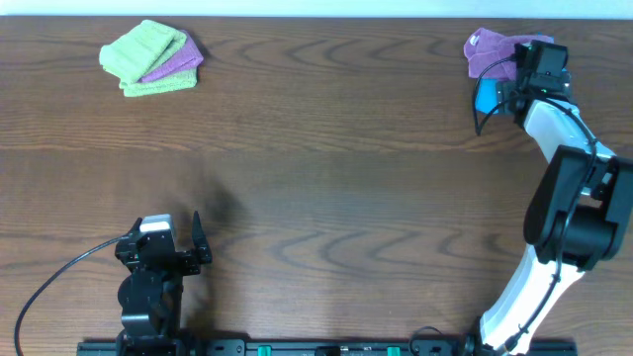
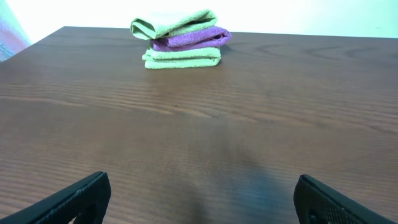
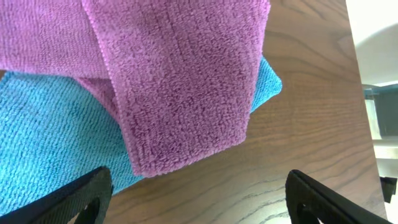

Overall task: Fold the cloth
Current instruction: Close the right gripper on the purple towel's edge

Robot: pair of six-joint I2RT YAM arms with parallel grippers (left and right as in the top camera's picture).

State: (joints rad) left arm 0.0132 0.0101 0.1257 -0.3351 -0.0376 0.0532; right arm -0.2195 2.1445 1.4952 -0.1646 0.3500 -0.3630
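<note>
The purple cloth (image 1: 492,52) lies crumpled at the far right of the table, with a small white tag at its left corner. In the right wrist view it (image 3: 177,74) drapes over a bright blue cloth (image 3: 43,143). My right gripper (image 3: 199,186) is open and empty, its fingers just short of the purple cloth's edge; in the overhead view it (image 1: 509,87) hovers over both cloths. My left gripper (image 1: 199,240) is open and empty near the front left, far from the cloth, and it also shows in the left wrist view (image 2: 202,186).
The blue cloth (image 1: 486,97) peeks out beside the right wrist. A stack of folded lime-green cloths with a purple one between them (image 1: 150,57) sits at the far left and also shows in the left wrist view (image 2: 183,38). The table's right edge is close to the cloths.
</note>
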